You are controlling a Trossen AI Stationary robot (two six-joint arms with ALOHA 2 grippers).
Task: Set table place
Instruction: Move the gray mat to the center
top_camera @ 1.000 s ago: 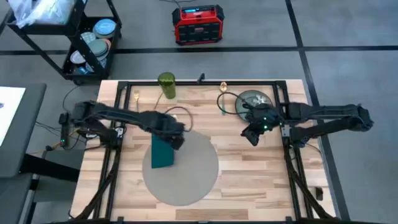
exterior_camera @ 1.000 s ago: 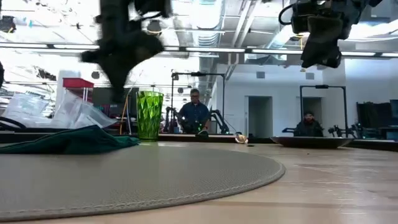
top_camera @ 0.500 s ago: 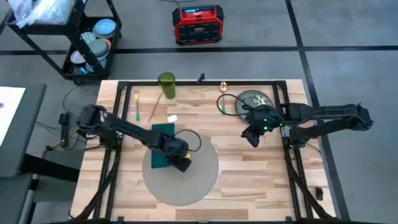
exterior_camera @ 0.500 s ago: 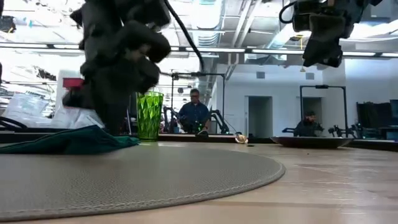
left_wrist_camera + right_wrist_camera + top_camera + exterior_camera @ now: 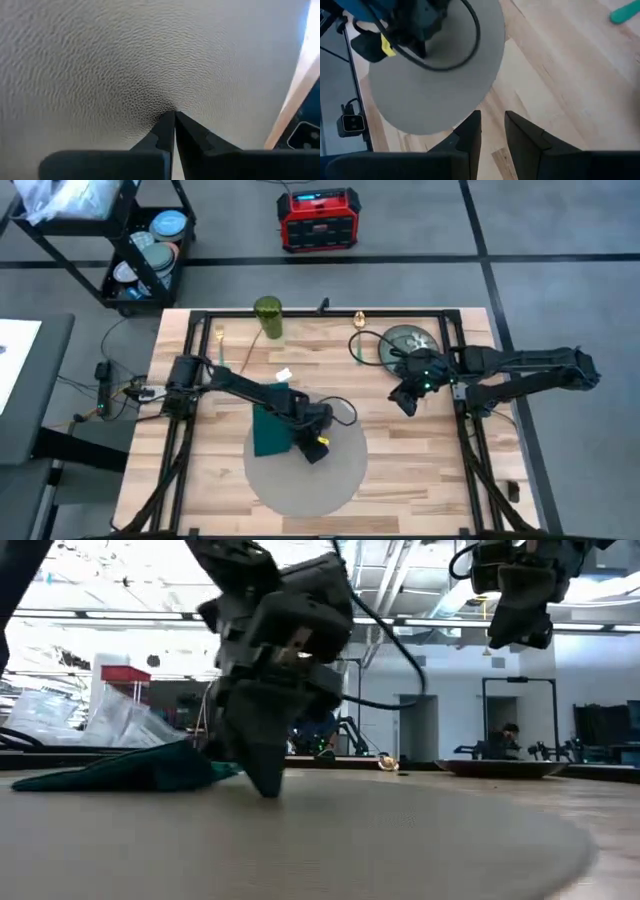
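Mat (image 5: 300, 470) slid right w/ left end effector (image 5: 173, 116), tips together pressing it per wrist view; right end effector (image 5: 492, 125) apart.

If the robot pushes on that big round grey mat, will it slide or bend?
The round grey-beige pebbled mat lies flat on the wooden plank table, so it probably slides easily. The left gripper, fingers shut, presses its tips into it and the surface dimples there, so it is likely soft and floppy if lifted.

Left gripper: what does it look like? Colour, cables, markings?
The left gripper is dark with a boxy body, a yellow tag on its side and a black cable looping off it. Its two fingers are dark and taper to narrow tips.
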